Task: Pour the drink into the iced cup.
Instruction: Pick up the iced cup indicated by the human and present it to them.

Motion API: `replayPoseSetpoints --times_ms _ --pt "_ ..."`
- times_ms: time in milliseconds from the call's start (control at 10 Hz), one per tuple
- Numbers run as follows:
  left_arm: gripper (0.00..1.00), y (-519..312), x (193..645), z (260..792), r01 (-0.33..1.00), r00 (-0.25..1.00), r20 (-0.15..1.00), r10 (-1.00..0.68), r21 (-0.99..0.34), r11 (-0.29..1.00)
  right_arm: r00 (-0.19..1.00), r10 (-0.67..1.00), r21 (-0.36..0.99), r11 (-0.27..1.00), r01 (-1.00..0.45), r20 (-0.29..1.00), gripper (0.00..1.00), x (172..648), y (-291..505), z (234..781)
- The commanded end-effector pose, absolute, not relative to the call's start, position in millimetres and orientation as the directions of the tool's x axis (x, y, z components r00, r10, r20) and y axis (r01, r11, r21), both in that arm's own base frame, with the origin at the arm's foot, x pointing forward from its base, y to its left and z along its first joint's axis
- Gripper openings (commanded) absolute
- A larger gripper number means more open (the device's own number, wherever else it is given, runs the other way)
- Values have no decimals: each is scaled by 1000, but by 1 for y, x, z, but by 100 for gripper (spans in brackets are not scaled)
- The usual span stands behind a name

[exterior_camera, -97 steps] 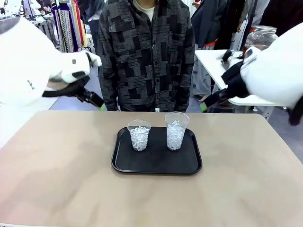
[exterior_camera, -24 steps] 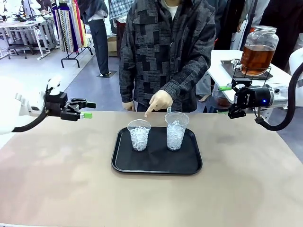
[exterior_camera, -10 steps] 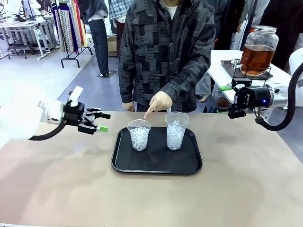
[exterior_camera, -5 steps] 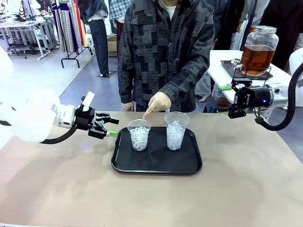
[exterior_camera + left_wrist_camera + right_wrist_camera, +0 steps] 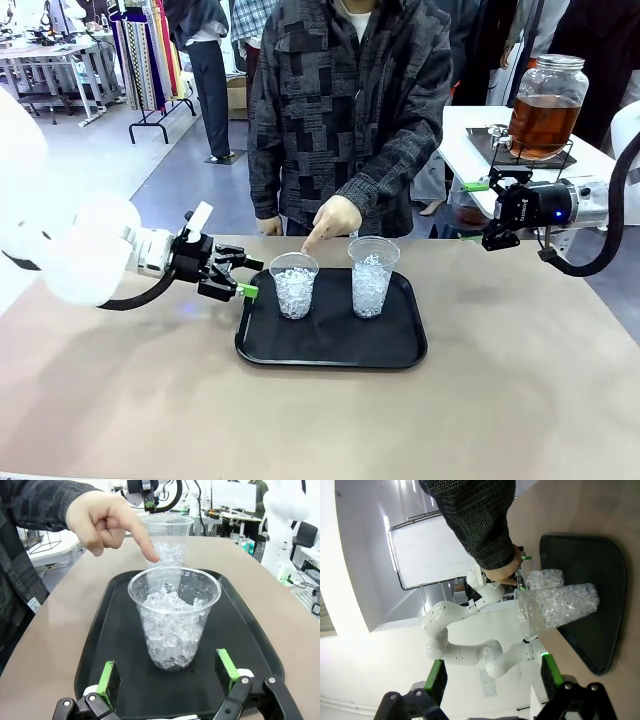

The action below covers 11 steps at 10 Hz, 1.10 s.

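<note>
Left gripper (image 5: 250, 278) and right gripper (image 5: 481, 213) gape wide, empty. The left faces the tapered clear iced cup (image 5: 294, 286) (a finger (image 5: 311, 239) points at it) on a black tray (image 5: 330, 353); the amber drink (image 5: 541, 122) fills a rounded glass jar (image 5: 554, 80) far right.

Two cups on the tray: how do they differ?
Height: the short cup stands lower than the tall cup.
Place: the short cup is on the left of the tray, the tall cup on its right.
Attention: the person's finger points at the short cup, and the open left gripper sits beside it; the tall cup has neither.
Shared: both are clear, upright and filled with ice, with no drink in them yet.
</note>
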<state>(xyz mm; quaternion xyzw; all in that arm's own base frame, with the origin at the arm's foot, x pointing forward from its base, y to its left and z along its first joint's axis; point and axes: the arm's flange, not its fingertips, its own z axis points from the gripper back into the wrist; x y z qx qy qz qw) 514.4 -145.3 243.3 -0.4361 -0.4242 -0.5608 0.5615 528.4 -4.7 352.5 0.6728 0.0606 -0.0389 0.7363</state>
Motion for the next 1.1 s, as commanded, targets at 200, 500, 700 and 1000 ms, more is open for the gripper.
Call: replayPoseSetpoints --times_ms 200,500,700,1000 --pt "100 -159 517 241 998 14 970 -242 -26 -49 990 22 987 93 134 -136 100 529 -5 353" --pt "100 -170 518 238 997 12 970 -242 -31 -73 990 22 987 93 134 -136 100 529 -5 353" --pt "100 -175 519 237 997 10 971 -239 -28 -73 990 22 987 93 134 -136 100 529 -5 353" --pt "100 -185 521 235 997 -3 972 -236 -14 -71 990 22 987 93 134 -136 100 529 -5 353"
